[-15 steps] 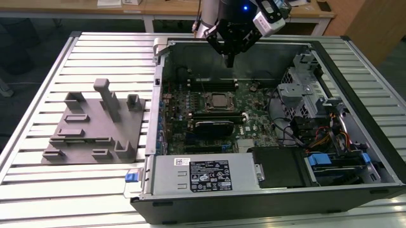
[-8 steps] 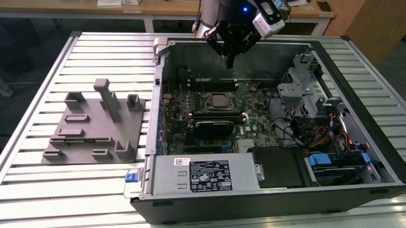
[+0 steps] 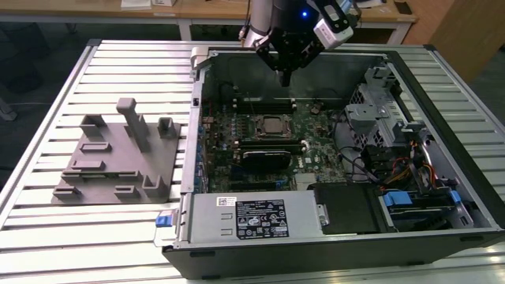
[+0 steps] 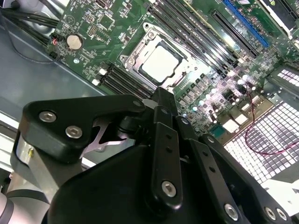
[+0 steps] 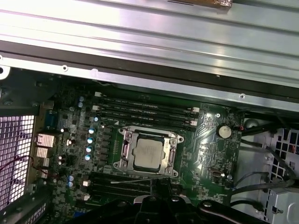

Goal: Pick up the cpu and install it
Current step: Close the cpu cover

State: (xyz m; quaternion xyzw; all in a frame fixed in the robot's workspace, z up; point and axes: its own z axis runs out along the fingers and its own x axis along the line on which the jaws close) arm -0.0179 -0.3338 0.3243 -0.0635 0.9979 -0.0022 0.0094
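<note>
The cpu [image 3: 274, 125] lies flat inside its socket frame [image 5: 124, 156] on the green motherboard [image 3: 316, 160] of the open computer case. Its silvery-grey top shows in both wrist views [image 4: 161, 62] [image 5: 147, 154]. My gripper [image 3: 285, 80] hangs above the case, a little beyond the socket toward the case's far wall, well clear of the board. Its black fingers [image 4: 164, 100] stand together with nothing between them, their tips pointing down next to the memory slots [image 4: 124, 79].
The case [image 3: 197, 89] lies open on a slatted metal table [image 3: 134, 65]. A grey plastic fixture [image 3: 118, 160] with upright blocks sits at the exterior view's left. A power supply [image 3: 252, 216], drive cage [image 3: 379, 112] and loose cables [image 3: 410, 171] crowd the case's near and right sides.
</note>
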